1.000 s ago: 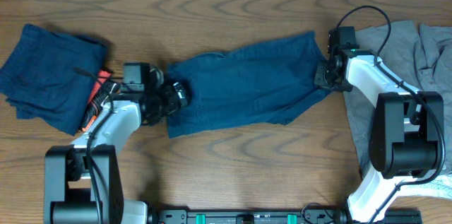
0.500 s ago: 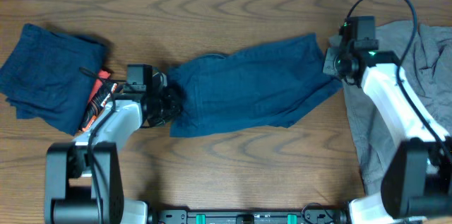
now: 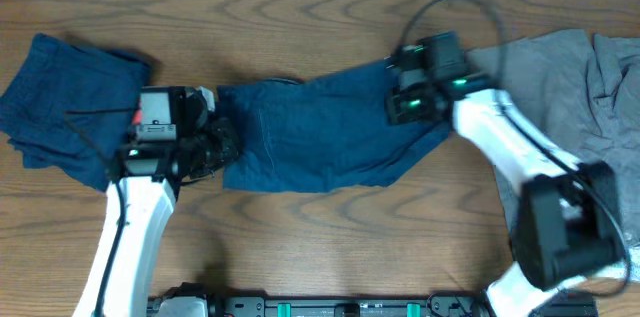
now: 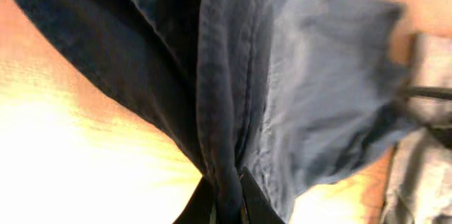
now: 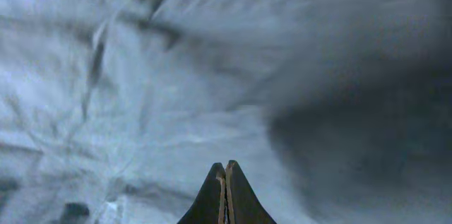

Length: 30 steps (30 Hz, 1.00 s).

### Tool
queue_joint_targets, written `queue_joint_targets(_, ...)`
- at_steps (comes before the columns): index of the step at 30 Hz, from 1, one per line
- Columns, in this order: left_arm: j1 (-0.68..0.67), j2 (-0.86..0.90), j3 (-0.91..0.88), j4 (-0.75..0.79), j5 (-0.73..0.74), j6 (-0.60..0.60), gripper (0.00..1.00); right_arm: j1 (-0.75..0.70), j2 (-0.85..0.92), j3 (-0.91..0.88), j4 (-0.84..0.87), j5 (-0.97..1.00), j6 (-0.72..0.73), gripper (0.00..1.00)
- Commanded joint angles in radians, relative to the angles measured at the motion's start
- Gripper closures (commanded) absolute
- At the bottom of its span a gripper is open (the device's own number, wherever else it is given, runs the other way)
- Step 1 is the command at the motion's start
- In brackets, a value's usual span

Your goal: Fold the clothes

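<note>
The shorts lay spread across the middle of the bench. Their long axis ran from 9 o'clock to about 2 o'clock, with the right end a little higher in the overhead view.

The left claw sat at the 9 o'clock end of the shorts. In the left wrist view, this claw was nearly shut, its fingers pinching a seamed fold of navy cloth that fanned out beyond them.

The right claw was over the upper right end of the shorts, at about 2 o'clock. In the right wrist view, its fingers were pressed together, with blurred cloth beyond. I could not tell whether any cloth was caught between them.

A navy pile lay at 9 o'clock on the bench, and grey clothes at 3 o'clock.
</note>
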Motion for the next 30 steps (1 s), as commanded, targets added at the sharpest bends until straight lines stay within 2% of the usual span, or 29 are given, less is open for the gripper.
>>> queue_joint_targets(1,0.005,-0.054,0.067,-0.006,0.013,0.009,0.94,0.097,0.082,0.001,0.039,-0.114,-0.020,0.99)
queue_joint_targets(9,0.004,-0.082,0.145,0.009,0.019,-0.083,0.94,0.347,0.245,0.001,0.266,-0.192,0.085,0.98)
queue_joint_targets(14,0.005,-0.082,0.148,0.031,0.077,-0.116,0.94,0.419,0.248,0.013,0.359,-0.101,0.093,0.94)
queue_joint_targets(18,0.005,-0.081,0.148,0.032,0.079,-0.115,0.94,0.379,0.220,0.058,0.262,-0.025,0.093,0.89)
queue_joint_targets(25,0.004,-0.070,0.144,0.031,0.078,-0.114,0.94,0.176,0.067,0.087,0.024,0.205,0.075,0.86)
queue_joint_targets(30,-0.013,-0.013,0.142,0.033,0.079,-0.120,0.94,0.051,0.060,0.074,-0.113,0.212,0.032,0.86)
